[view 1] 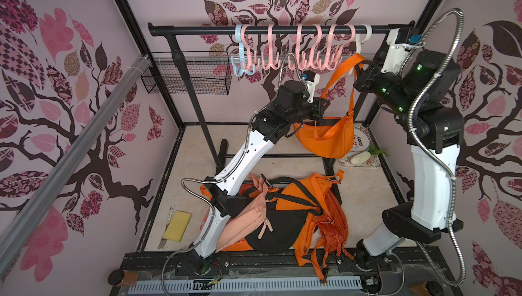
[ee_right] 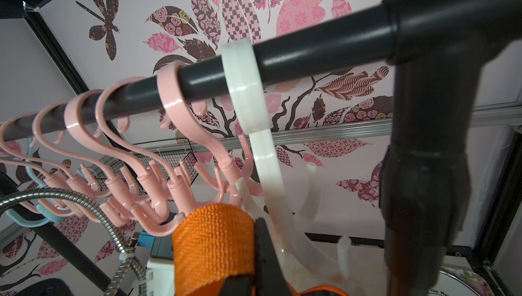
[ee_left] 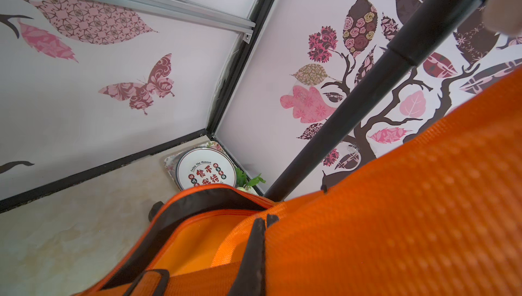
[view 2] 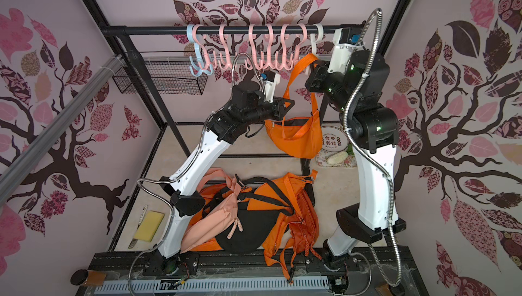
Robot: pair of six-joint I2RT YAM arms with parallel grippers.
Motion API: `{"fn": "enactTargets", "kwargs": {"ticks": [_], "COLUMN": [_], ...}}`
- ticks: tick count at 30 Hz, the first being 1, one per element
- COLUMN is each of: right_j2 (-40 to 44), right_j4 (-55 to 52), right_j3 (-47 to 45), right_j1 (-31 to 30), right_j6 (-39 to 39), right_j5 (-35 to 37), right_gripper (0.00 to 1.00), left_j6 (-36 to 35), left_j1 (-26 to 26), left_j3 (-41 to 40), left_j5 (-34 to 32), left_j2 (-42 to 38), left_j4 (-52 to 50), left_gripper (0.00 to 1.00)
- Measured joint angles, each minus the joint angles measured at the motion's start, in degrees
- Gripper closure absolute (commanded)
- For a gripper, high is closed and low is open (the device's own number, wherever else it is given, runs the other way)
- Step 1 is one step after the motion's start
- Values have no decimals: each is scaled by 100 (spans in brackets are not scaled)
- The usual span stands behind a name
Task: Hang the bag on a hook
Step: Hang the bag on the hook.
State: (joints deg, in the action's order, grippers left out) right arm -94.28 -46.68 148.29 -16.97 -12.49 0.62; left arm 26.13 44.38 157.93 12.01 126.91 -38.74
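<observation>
We have the right gripper (view 1: 358, 67) clamped on the top loop of the orange strap (view 1: 343, 65), just beside the prongs of the white hook (ee_right: 262, 150) on the black rail (view 1: 203, 30), while the left gripper (view 1: 325, 104) pinches the same strap lower down and the orange sling bag (view 1: 324, 142) hangs beneath, clear of the floor.

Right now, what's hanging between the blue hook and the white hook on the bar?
A row of pink hooks fills the bar between the blue hook and the white hook; both top views show it.
</observation>
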Motion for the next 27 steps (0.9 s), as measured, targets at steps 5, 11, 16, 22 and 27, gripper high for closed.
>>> {"fn": "enactTargets", "kwargs": {"ticks": [5,11,16,22,27], "right_j2": [-17,-15,2,103,350], "right_j4": [-98,-118,-131,-24,243], "right_j3": [-92,-365,-664,-1196,-1635], "right_j1": [61,136,142,157,164], "right_j6": [-2,-42,-68,-72,-105], "right_j5": [87,238,280,280,273], "right_gripper": [100,100,100,100,100], "left_j6": [-15,-48,-66,-70,-81], "left_j1": [0,-15,-22,-22,-22], "left_j3": [-2,-11,-15,-17,-17], "left_j5": [39,118,223,409,599], "left_j2": [0,9,42,76,87], "left_j4": [-138,-382,-507,-643,-649], "left_gripper": [100,100,100,100,100]}}
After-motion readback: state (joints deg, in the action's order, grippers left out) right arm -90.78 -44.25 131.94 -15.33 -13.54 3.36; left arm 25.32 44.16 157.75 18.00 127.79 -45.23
